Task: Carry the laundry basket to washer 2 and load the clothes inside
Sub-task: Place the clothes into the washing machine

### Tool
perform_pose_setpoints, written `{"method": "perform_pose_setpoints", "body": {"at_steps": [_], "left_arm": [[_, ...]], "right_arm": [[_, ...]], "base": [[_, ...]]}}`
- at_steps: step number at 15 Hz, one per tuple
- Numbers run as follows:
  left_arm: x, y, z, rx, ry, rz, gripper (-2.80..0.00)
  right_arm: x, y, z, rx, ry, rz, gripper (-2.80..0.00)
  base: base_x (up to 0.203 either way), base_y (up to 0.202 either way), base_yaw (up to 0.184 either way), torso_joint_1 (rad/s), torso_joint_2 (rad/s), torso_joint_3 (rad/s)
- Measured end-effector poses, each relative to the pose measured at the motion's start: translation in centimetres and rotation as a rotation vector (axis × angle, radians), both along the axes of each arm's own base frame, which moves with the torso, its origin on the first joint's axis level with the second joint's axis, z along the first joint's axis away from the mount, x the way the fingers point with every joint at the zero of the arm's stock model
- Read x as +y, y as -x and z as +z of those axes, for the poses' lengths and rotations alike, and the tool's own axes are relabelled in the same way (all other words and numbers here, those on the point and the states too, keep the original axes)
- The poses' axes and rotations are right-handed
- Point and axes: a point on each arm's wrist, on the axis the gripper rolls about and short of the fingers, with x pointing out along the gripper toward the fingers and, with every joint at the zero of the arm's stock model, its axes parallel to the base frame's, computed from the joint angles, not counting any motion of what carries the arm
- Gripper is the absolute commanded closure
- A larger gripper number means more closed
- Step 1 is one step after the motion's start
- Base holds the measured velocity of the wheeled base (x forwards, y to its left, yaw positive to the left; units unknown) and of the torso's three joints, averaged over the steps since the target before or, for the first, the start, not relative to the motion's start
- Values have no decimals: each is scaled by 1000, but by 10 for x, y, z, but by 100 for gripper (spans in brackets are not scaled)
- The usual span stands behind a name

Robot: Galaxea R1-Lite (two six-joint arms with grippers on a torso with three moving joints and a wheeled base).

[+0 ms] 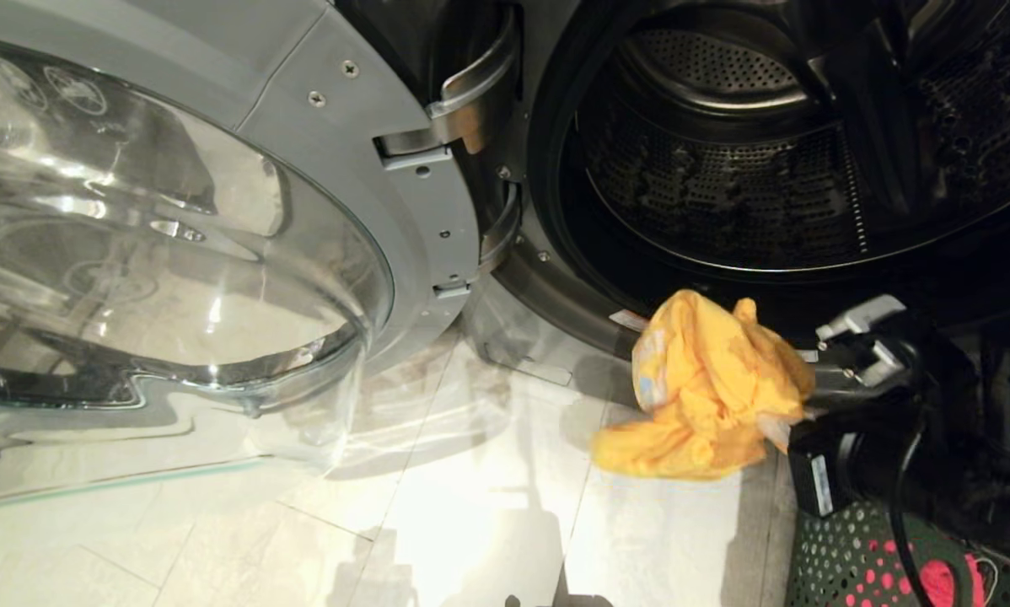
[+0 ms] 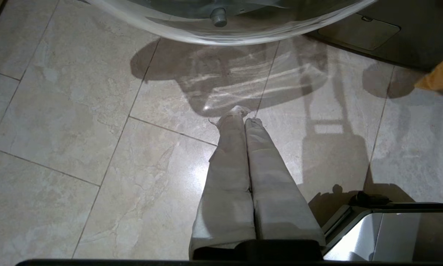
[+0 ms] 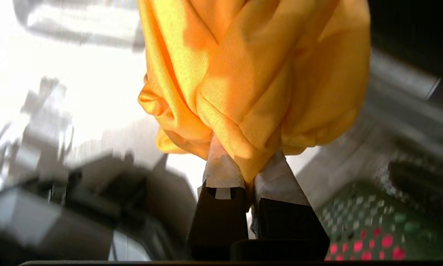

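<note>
— Yellow cloth, all bunched up and wrinkly. That's what I see from the head view. My right gripper holds it up above the floor, just below the open washer drum. What do you get up close?

— The right wrist view shows the fingers clamped tight on a fold of the cloth. The head view shows that pinch less closely.

— And my left gripper?

— Only the left wrist view has it. Its fingers are pressed together, holding nothing, over the tiles near the glass washer door.

— I also see the basket, green with holes, at the bottom right, with something pink inside.
</note>
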Motion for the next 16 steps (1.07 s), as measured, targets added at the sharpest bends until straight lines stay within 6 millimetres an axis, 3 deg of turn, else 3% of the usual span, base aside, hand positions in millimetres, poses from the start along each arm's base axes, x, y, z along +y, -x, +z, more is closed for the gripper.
{"method": "perform_pose_setpoints", "body": {"at_steps": [8,12,16], "left_arm": [[0,0,1,-2,3,-1,0],[0,0,1,-2,3,1,0],[0,0,0,-1,2,2,0]], "right_arm": [[14,-30,46,-235,-105,-196,0],[33,-73,63,-437,-194,-307,0],[38,-119,110,-658,-287,-427,0]], "base": [[0,0,0,0,0,0],[0,0,0,0,0,0],[0,0,0,0,0,0]]}}
